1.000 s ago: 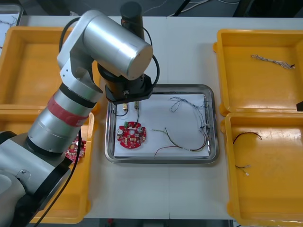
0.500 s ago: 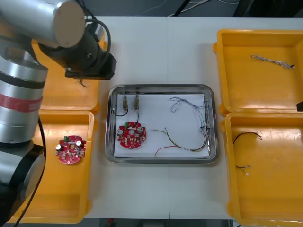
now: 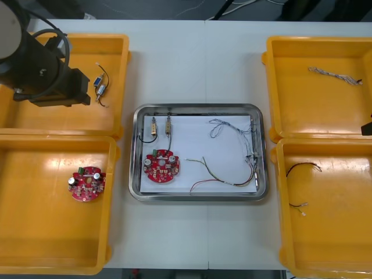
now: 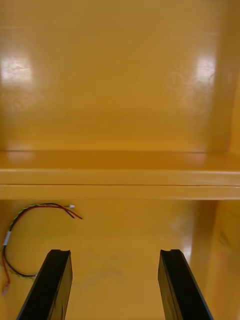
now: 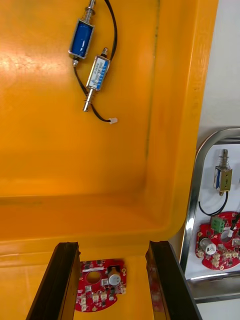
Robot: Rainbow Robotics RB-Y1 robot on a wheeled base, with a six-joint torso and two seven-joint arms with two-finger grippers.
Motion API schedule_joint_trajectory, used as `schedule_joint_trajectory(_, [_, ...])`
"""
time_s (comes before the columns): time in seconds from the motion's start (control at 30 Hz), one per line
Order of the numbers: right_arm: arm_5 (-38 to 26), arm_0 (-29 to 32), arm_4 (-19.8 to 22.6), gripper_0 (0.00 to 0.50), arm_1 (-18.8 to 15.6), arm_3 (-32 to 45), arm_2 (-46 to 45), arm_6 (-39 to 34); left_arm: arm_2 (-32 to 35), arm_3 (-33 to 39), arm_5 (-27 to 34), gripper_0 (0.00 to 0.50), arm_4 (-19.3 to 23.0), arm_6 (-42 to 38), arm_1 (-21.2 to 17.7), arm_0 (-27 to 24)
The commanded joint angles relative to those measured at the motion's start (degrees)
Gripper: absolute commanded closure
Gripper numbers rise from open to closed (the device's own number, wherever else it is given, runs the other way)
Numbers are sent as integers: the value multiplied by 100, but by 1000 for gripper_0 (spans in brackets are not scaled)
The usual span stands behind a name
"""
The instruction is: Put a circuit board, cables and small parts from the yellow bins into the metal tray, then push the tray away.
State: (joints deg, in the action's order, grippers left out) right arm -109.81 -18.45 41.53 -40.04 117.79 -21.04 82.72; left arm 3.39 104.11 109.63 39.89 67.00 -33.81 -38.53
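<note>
The metal tray [image 3: 197,108] at the table's middle holds a red circuit board [image 3: 162,166], two small metal parts [image 3: 161,124], a red and yellow cable [image 3: 224,177] and a twisted cable [image 3: 235,131]. My left gripper [image 5: 114,245] is open and holds nothing. It hangs over the far left yellow bin. Beyond its fingers lie two more small metal parts [image 5: 90,55]; a second circuit board [image 5: 102,290] lies in the near left bin. My right gripper [image 4: 116,252] is open over the near right bin, at the table's right edge [image 3: 367,128].
The near left bin [image 3: 35,256] holds the spare circuit board [image 3: 87,183]. A twisted cable [image 3: 335,74] lies in the far right bin. A black cable [image 3: 302,167] lies in the near right bin, and a red and black cable [image 4: 30,225] shows beside my right fingers.
My left arm has swung from above the tray's left part out to the far left bin. The things in the tray lie as before.
</note>
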Motion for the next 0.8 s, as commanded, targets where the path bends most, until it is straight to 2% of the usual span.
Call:
schedule_joint_trajectory(0.03, [-19, -97, 250, 0, -215, 333, 153, -248, 179, 461, 37, 103, 432, -214, -653, 258])
schedule_joint_trajectory(0.2, [-19, -141, 356, 0, -206, 825, 760, -213, 170, 549, 37, 103, 731, -416, -952, 346])
schedule_joint_trajectory(0.37, [-19, -115, 690, 0, -4, 1370, 1173, -195, -5, 567, 37, 104, 749, -487, -1189, 425])
schedule_joint_trajectory(0.53, [-19, -97, 927, 0, 110, 1660, 1516, -134, -5, 549, 37, 104, 722, -495, -1207, 452])
schedule_joint_trajectory(0.8, [-19, -97, 989, 0, 92, 2117, 2148, -54, -76, 549, 37, 103, 678, -487, -1207, 452])
